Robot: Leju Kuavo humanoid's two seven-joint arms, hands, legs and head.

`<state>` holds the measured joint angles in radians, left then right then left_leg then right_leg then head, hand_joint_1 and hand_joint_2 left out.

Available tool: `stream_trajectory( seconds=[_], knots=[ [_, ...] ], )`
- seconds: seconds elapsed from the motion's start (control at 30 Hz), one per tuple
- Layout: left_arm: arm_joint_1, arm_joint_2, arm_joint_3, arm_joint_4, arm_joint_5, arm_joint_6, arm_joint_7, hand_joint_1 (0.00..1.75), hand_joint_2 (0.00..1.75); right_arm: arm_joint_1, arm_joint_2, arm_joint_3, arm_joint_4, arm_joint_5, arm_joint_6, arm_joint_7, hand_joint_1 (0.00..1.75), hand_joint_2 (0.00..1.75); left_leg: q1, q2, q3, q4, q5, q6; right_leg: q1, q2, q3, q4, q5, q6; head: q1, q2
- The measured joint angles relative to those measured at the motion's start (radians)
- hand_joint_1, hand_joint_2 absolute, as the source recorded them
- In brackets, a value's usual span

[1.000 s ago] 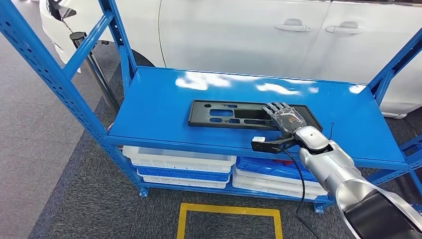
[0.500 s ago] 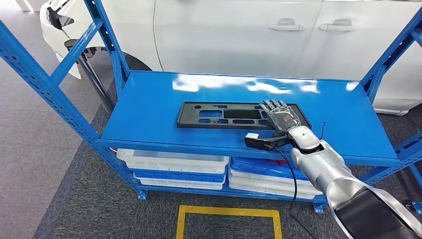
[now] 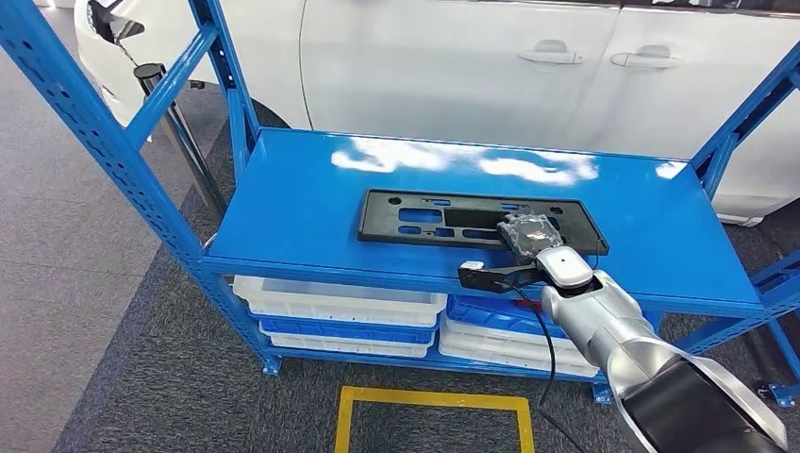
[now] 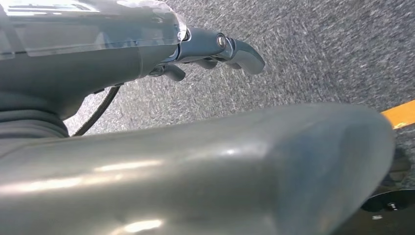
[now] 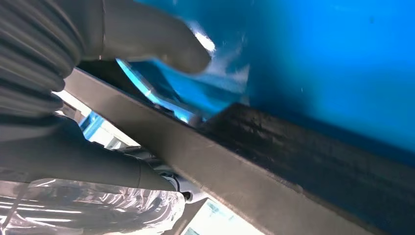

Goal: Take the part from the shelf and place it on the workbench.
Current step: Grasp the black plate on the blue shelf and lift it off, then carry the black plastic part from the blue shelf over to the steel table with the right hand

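Now right hand gripping part.

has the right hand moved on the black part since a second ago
Yes. Judged against the black part, the right hand has moved left and down and its fingers have curled in; earlier they lay flat across the part's right end.

The head view looks down from above onto the blue shelf, shared close-up with the right wrist view, while the left wrist view faces the floor.
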<state>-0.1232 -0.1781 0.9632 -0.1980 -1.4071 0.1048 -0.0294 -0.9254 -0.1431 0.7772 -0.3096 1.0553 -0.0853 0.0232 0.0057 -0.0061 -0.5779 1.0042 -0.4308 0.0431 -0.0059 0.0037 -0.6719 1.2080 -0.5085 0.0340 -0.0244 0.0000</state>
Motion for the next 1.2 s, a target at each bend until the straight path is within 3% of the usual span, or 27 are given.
stream_trajectory(
  seconds=[0.03,0.1,0.17,0.27,0.37,0.43,0.47,0.53,0.6,0.7,0.77,0.83,0.9,0.93,0.97,1.0,1.07,1.1,1.2],
  knots=[
    [-0.001,0.0,0.0,0.0,0.001,0.0,0.0,0.0,0.0,-0.004,0.0,0.0,0.001,0.0,0.0,-0.003,1.75,1.75,-0.001,0.0,0.002,0.0,0.0,0.0,0.003,0.0,0.037,-0.074,0.034,-0.008,0.0,0.0],
    [-0.002,-0.001,0.0,0.0,0.004,0.001,-0.001,0.0,0.0,-0.013,0.002,-0.001,0.001,0.001,-0.001,-0.009,1.75,1.75,-0.005,-0.001,0.002,0.001,-0.001,-0.006,0.01,-0.002,0.091,-0.186,0.07,-0.023,0.0,0.0],
    [-0.004,-0.002,0.0,0.0,0.006,0.001,-0.002,0.0,0.0,-0.017,0.004,-0.004,0.001,0.002,-0.006,-0.018,1.75,1.75,-0.006,-0.001,0.0,0.001,0.0,-0.016,0.015,-0.004,0.1,-0.213,0.072,-0.031,0.0,0.0],
    [-0.004,-0.002,0.0,0.0,0.01,0.002,-0.003,0.0,0.0,-0.017,0.008,-0.009,0.002,0.004,-0.021,-0.031,1.75,1.75,-0.005,-0.001,-0.009,0.023,-0.019,-0.031,0.008,-0.007,0.108,-0.231,0.083,-0.041,0.0,0.0],
    [-0.003,-0.001,0.0,0.0,0.014,0.004,-0.004,0.0,0.0,-0.016,0.014,-0.019,0.002,0.003,-0.05,-0.055,1.75,1.75,0.0,0.0,-0.086,0.192,-0.109,-0.045,0.003,-0.011,0.109,-0.238,0.088,-0.048,0.0,0.0],
    [0.0,0.0,0.0,0.0,0.015,0.005,-0.004,0.0,0.0,-0.015,0.016,-0.027,0.002,0.001,-0.077,-0.077,1.75,1.75,0.007,0.0,-0.13,0.282,-0.133,-0.052,0.002,-0.011,0.107,-0.236,0.087,-0.047,0.0,0.0],
    [0.001,0.0,0.0,0.0,0.015,0.005,-0.004,0.0,0.0,-0.015,0.016,-0.03,0.001,-0.001,-0.09,-0.088,1.75,1.75,0.01,0.0,-0.127,0.274,-0.116,-0.056,0.0,-0.011,0.107,-0.234,0.086,-0.045,0.0,0.0],
    [0.002,0.002,0.001,0.0,0.016,0.005,-0.004,0.0,0.0,-0.019,0.016,-0.037,-0.006,-0.001,-0.119,-0.11,1.75,1.75,0.016,0.002,-0.073,0.155,-0.045,-0.059,-0.004,-0.009,0.106,-0.224,0.08,-0.038,0.0,0.0],
    [0.001,0.004,0.001,0.001,0.016,0.006,-0.005,0.0,0.0,-0.035,0.015,-0.045,-0.02,-0.001,-0.142,-0.131,1.75,1.75,0.016,0.002,-0.023,0.045,-0.007,-0.055,-0.003,-0.005,0.096,-0.208,0.072,-0.026,0.0,0.0],
    [0.002,0.007,0.001,0.001,0.016,0.006,-0.006,0.0,0.0,-0.061,0.008,-0.059,-0.051,-0.003,-0.167,-0.165,1.75,1.75,0.011,0.0,-0.023,0.024,-0.008,-0.035,-0.003,-0.002,0.081,-0.199,0.071,-0.009,0.0,0.0],
    [0.003,0.008,0.001,0.001,0.016,0.007,-0.01,0.0,0.0,-0.074,-0.006,-0.071,-0.091,-0.013,-0.177,-0.196,1.75,1.75,0.011,0.0,-0.025,0.02,-0.004,-0.022,-0.007,-0.003,0.07,-0.179,0.055,0.002,0.0,0.0],
    [0.002,0.008,0.001,0.001,0.017,0.007,-0.015,0.0,0.0,-0.086,-0.028,-0.089,-0.152,-0.032,-0.172,-0.223,1.75,1.75,0.013,-0.001,-0.026,0.017,-0.001,-0.013,-0.009,-0.003,0.028,-0.088,0.004,0.009,0.0,0.0],
    [0.001,0.008,0.001,0.001,0.018,0.007,-0.018,0.0,0.0,-0.093,-0.055,-0.111,-0.225,-0.057,-0.152,-0.24,1.75,1.75,0.012,-0.002,-0.026,0.017,-0.002,-0.009,-0.009,-0.003,-0.039,0.048,-0.05,0.013,0.0,0.0],
    [0.002,0.008,0.001,0.001,0.02,0.007,-0.018,0.0,0.0,-0.094,-0.069,-0.121,-0.262,-0.071,-0.139,-0.248,1.75,1.75,0.012,-0.004,-0.025,0.017,-0.003,-0.009,-0.009,-0.003,-0.061,0.088,-0.056,0.014,0.0,0.0],
    [0.002,0.009,0.001,0.001,0.021,0.007,-0.018,0.0,0.0,-0.094,-0.082,-0.129,-0.298,-0.086,-0.127,-0.256,1.75,1.75,0.012,-0.005,-0.024,0.018,-0.004,-0.009,-0.009,-0.003,-0.067,0.089,-0.041,0.013,0.0,0.0],
    [0.001,0.009,0.001,0.001,0.022,0.007,-0.019,0.0,0.0,-0.094,-0.094,-0.137,-0.335,-0.102,-0.115,-0.265,1.75,1.75,0.012,-0.006,-0.022,0.018,-0.006,-0.01,-0.009,-0.003,-0.053,0.046,-0.006,0.01,0.0,0.0],
    [-0.001,0.008,0.001,0.001,0.024,0.008,-0.019,0.0,0.0,-0.098,-0.117,-0.152,-0.403,-0.14,-0.094,-0.285,1.75,1.75,0.01,-0.008,-0.018,0.018,-0.011,-0.014,-0.005,-0.003,0.003,-0.089,0.07,0.0,0.0,0.0],
    [-0.002,0.008,0.001,0.001,0.025,0.008,-0.019,0.0,0.0,-0.101,-0.128,-0.16,-0.438,-0.163,-0.084,-0.295,1.75,1.75,0.009,-0.008,-0.018,0.019,-0.013,-0.018,-0.002,-0.003,0.027,-0.147,0.091,-0.004,0.0,0.0],
    [-0.004,0.008,0.001,0.001,0.027,0.009,-0.019,0.0,0.0,-0.097,-0.158,-0.181,-0.538,-0.246,-0.05,-0.328,1.75,1.75,0.006,-0.009,-0.019,0.017,-0.015,-0.031,0.004,-0.004,0.045,-0.198,0.094,-0.016,0.0,0.0]
  ],
)
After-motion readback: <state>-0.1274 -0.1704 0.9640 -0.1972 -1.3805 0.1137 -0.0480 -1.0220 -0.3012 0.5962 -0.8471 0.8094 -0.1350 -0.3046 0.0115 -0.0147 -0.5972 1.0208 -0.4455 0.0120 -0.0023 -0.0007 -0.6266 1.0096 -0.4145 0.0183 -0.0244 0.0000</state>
